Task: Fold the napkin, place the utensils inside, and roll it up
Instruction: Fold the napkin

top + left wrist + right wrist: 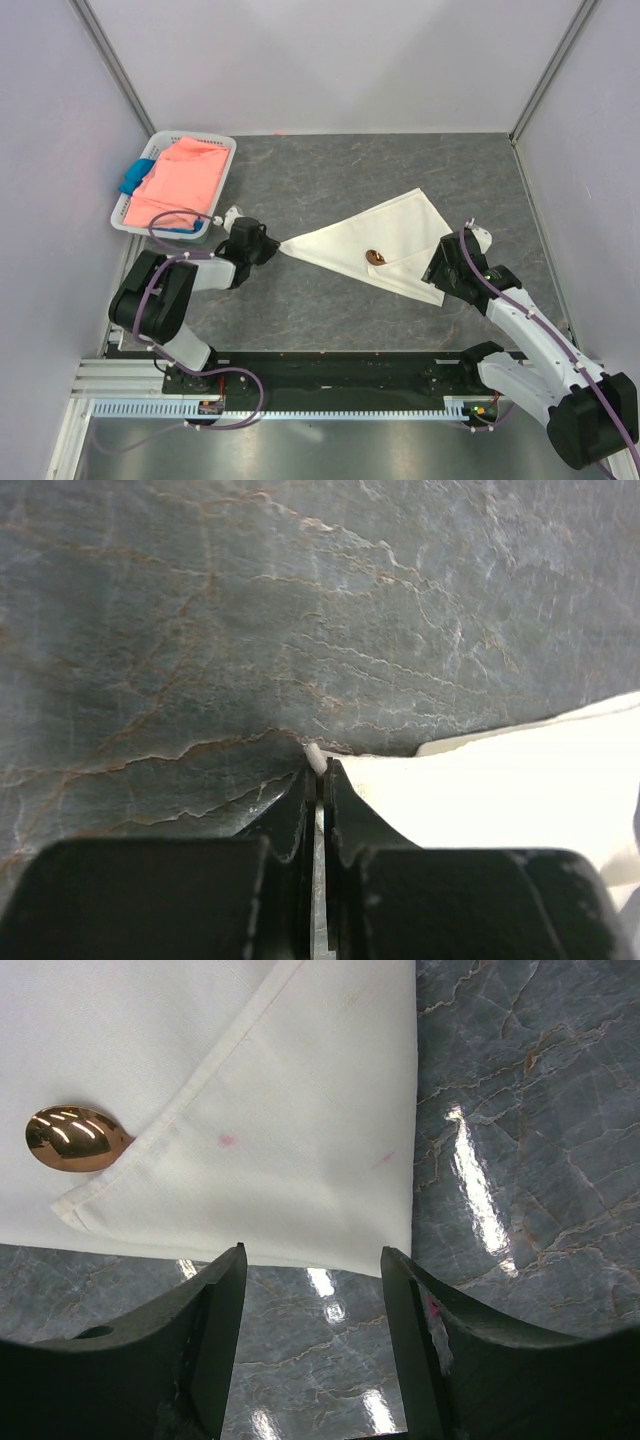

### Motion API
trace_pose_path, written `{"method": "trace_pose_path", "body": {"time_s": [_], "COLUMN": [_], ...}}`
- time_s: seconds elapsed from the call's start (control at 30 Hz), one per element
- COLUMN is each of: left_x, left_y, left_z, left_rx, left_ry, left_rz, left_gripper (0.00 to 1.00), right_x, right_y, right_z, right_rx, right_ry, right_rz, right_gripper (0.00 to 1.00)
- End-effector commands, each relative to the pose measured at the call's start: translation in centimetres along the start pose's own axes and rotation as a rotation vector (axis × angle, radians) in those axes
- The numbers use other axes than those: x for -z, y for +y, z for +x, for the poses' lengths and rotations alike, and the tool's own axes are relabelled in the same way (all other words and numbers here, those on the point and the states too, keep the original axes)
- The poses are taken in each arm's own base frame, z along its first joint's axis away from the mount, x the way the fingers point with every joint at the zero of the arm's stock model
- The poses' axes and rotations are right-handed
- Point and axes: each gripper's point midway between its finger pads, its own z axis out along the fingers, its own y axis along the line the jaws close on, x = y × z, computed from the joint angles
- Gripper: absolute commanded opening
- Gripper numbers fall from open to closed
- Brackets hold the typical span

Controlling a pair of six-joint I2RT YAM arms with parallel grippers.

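The folded off-white napkin [385, 235] lies as a triangle right of centre on the table [300, 320]. Its long axis runs left to right, and its sharp tip points left, pinched tight in the left gripper [320, 770]. The copper spoon [75, 1138] shows only its bowl from under a flap; the handle is hidden. The right gripper [312, 1260] stands with jaws spread just off the napkin's right edge.

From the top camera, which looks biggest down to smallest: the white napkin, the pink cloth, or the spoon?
1. Napkin, spread in a folded triangle.
2. Pink cloth, clearly smaller.
3. Spoon, tiny; only its bowl peeks out.
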Motion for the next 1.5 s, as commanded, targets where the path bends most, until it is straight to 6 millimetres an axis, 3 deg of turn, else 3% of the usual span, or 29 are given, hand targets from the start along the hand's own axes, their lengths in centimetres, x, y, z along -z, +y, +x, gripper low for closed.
{"method": "trace_pose_path", "body": {"time_s": [0.0,0.13,0.23,0.37,0.53,0.77,1.03,1.47], "left_x": [0.2,1.4,2.8,5.0,6.6,8.0,10.2,10.0], "left_y": [-4.8,-10.3,-14.6,-19.5,-23.3,-26.3,-29.0,-29.5], "left_z": [-0.8,0.6,2.8,7.7,13.1,18.8,23.0,27.5], "left_rx": [-0.185,-0.317,-0.369,-0.416,-0.453,-0.507,-0.549,-0.609], "left_ry": [-0.01,-0.003,0.017,0.096,0.195,0.266,0.339,0.437], "left_rz": [0.159,0.31,0.434,0.603,0.737,0.849,0.97,1.022], "left_gripper": [0.02,0.02,0.02,0.02,0.02,0.02,0.02,0.02], "right_x": [0.9,1.2,1.5,2.0,2.2,2.8,3.2,3.5], "right_y": [1.2,1.4,1.5,1.9,2.0,2.2,1.9,2.0], "right_z": [-2.1,-2.6,-3.0,-3.5,-3.5,-3.5,-3.3,-3.2], "right_rx": [-0.004,-0.003,-0.005,-0.013,-0.025,-0.042,-0.053,-0.059], "right_ry": [-0.061,-0.074,-0.09,-0.109,-0.113,-0.13,-0.142,-0.144], "right_rz": [-0.038,-0.045,-0.049,-0.068,-0.083,-0.118,-0.132,-0.148], "right_gripper": [0.64,0.64,0.64,0.64,0.64,0.64,0.64,0.64]}}
